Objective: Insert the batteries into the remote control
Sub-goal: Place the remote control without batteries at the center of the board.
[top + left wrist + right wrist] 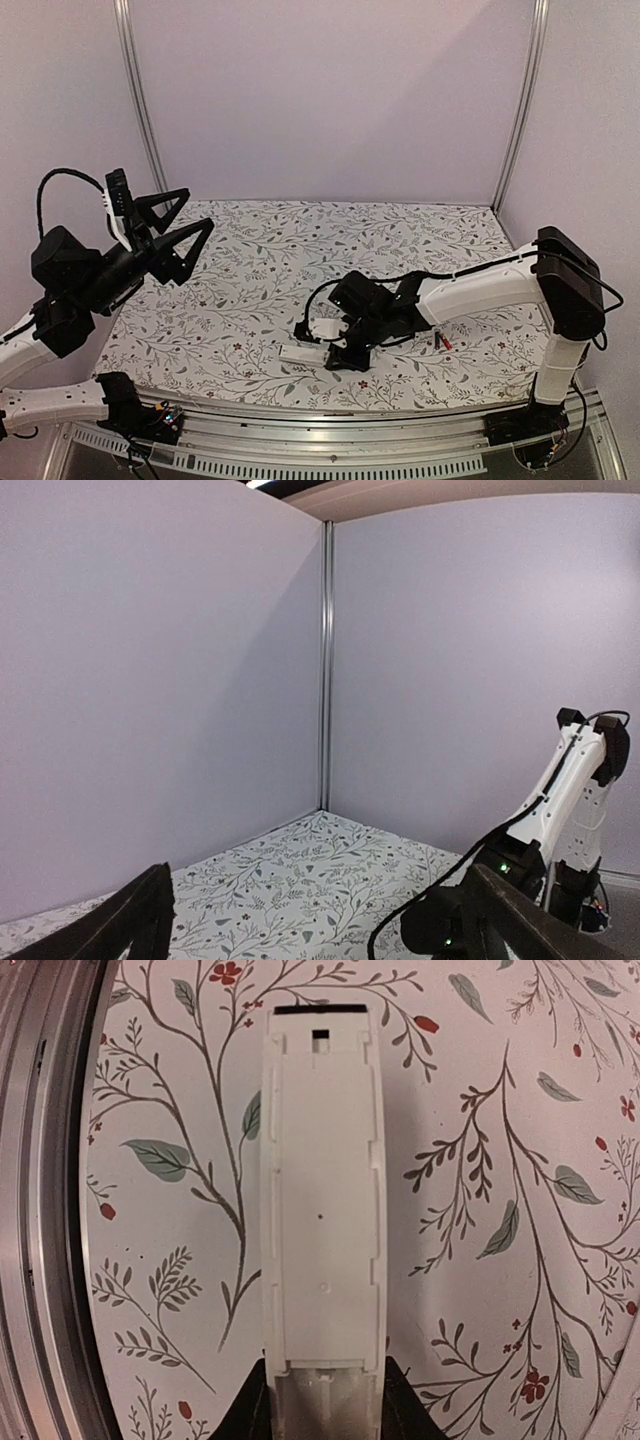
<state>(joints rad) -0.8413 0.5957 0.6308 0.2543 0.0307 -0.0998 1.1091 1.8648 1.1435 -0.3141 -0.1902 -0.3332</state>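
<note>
From above, the right arm reaches low across the near part of the floral cloth (300, 250), elbow bent and forearm running leftward. The right gripper (346, 357) is down at the table. The remote control (300, 352) lies flat just to its left, near the front edge. The batteries (441, 341), one red and one dark, lie together on the cloth in front of the right forearm, well apart from the remote. Neither is loaded, so the step in hand looks like setting the remote in place. The left arm is raised at the left side, and the left gripper (200, 206) has its jaws spread wide and holds nothing.

The left wrist view looks over the cloth at the bare walls and the right arm, with nothing between the spread fingers (140, 920).

In the right wrist view the remote runs straight away from the camera with its recessed face up. The fingertips (252, 1405) lie against both long edges of its near end, by the look of it a light pinch. The next move probably calls for letting go and fetching a battery.
</note>
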